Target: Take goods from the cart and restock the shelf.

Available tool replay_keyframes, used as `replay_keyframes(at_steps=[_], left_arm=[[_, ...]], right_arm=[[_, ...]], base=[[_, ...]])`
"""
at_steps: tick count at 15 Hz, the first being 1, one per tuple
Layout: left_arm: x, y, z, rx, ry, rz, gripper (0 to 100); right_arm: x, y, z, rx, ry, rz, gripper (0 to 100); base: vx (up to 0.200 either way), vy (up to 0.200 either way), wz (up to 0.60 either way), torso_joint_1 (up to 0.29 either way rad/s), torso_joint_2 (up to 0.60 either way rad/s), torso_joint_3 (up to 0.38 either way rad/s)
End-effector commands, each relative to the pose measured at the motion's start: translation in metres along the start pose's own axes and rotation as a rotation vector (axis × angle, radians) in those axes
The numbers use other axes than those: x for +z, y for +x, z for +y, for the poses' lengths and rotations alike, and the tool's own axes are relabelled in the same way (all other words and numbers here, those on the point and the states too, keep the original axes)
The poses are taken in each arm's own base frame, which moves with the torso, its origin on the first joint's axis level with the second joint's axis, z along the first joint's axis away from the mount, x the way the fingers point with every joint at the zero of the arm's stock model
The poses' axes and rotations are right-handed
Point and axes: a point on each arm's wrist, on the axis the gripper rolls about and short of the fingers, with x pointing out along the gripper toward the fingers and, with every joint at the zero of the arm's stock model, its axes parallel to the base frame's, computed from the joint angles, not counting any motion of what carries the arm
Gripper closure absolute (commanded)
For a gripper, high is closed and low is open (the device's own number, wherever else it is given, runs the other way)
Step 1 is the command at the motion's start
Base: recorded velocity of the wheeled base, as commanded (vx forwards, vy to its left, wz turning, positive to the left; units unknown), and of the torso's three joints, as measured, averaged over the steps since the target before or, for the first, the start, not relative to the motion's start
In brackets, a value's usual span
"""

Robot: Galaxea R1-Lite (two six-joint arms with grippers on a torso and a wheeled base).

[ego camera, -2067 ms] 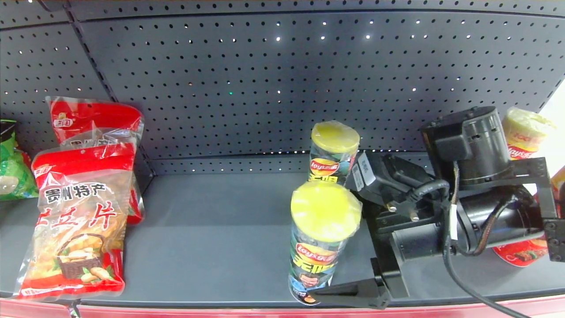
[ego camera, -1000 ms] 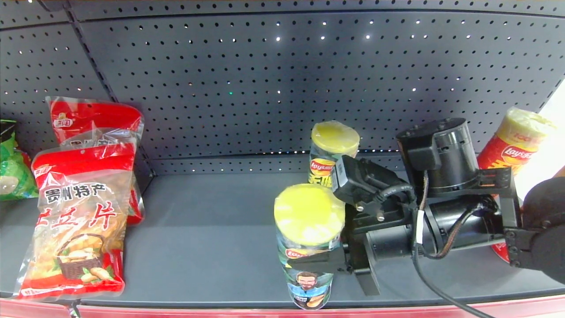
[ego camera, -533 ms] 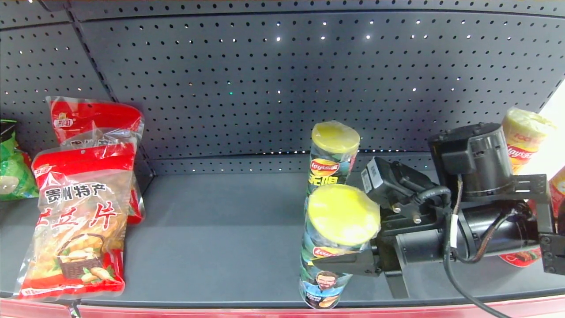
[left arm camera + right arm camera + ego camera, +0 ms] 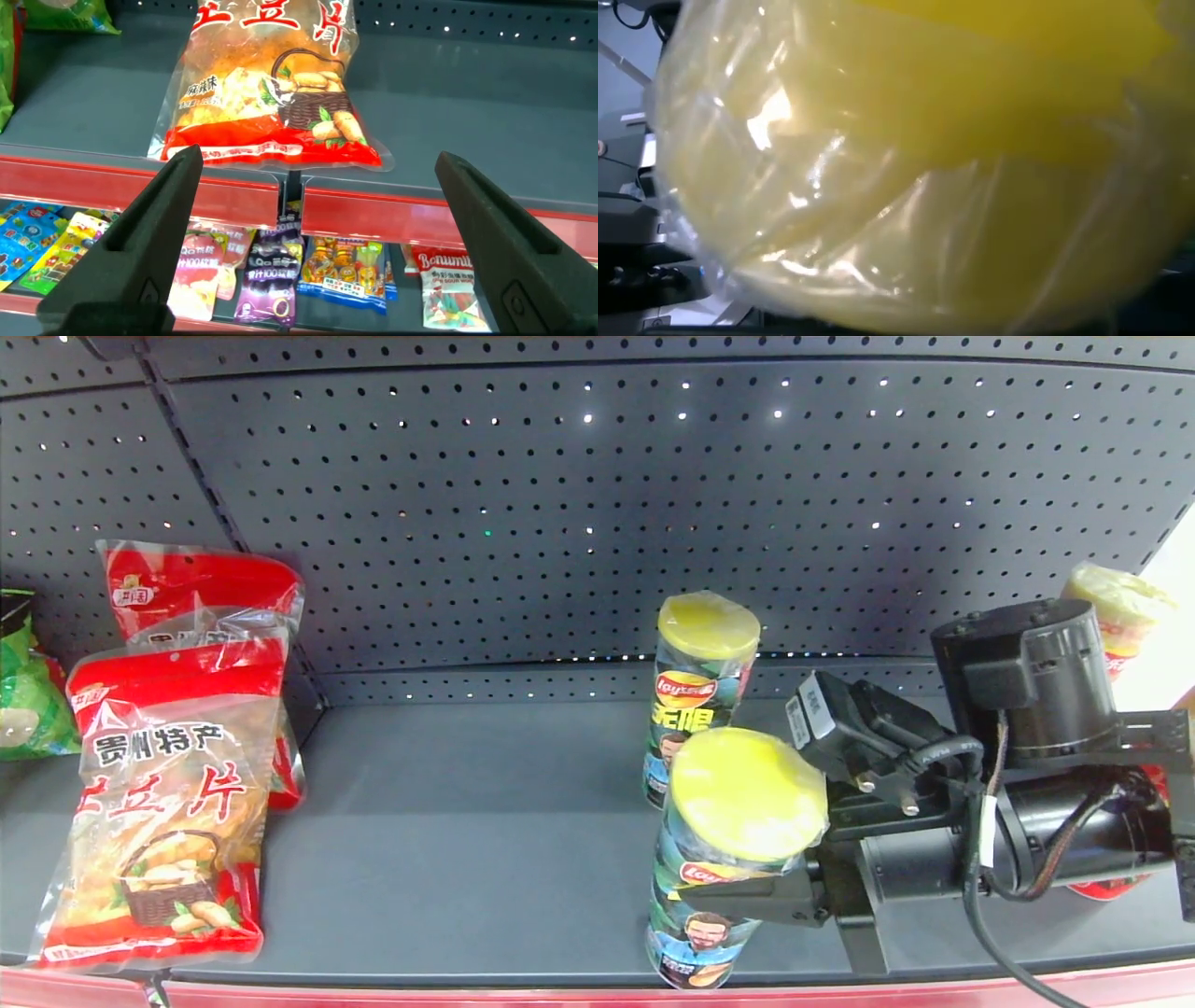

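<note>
The right gripper [image 4: 726, 882] pinches a yellow-lidded green chip can [image 4: 747, 793] between its jaws. The can leans slightly at the front edge of the shelf [image 4: 467, 840], just in front of a second can [image 4: 702, 672] of the same kind. Well left of the second can stand red potato-slice bags [image 4: 163, 793]. To its right, behind the arm, is a red chip can [image 4: 1116, 602]. The left gripper [image 4: 318, 233], jaws spread, hangs before the shelf's red lip, far left of the second can.

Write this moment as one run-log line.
right jaws: shut on front can | front can: near shelf edge, before rear can | left jaws: open, facing bag
</note>
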Motion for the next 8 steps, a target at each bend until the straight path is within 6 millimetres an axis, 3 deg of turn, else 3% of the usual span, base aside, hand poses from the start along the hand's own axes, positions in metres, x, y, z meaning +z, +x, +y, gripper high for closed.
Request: replay_keyframes(at_steps=[1,2,3,8], left_arm=[[0.0000,0.0000,0.0000,0.001,0.000,-0.001,0],[0.0000,0.0000,0.0000,0.001,0.000,-0.001,0],[0.0000,0.0000,0.0000,0.001,0.000,-0.001,0],[0.0000,0.0000,0.0000,0.001,0.000,-0.001,0]], right_arm=[[0.0014,-0.0003,0.0002,0.000,-0.003,-0.005,100],[0.0018,-0.0003,0.0000,-0.001,0.000,-0.006,100],[0.0011,-0.0008,0.0002,0.000,0.001,-0.005,0],[0.0019,-0.0040,0.0022,-0.003,-0.006,-0.011,0]], base=[[0.000,0.000,0.00,0.000,0.00,0.000],[0.000,0.000,0.00,0.000,0.00,0.000],[0.000,0.000,0.00,0.000,0.00,0.000],[0.000,0.000,0.00,0.000,0.00,0.000]])
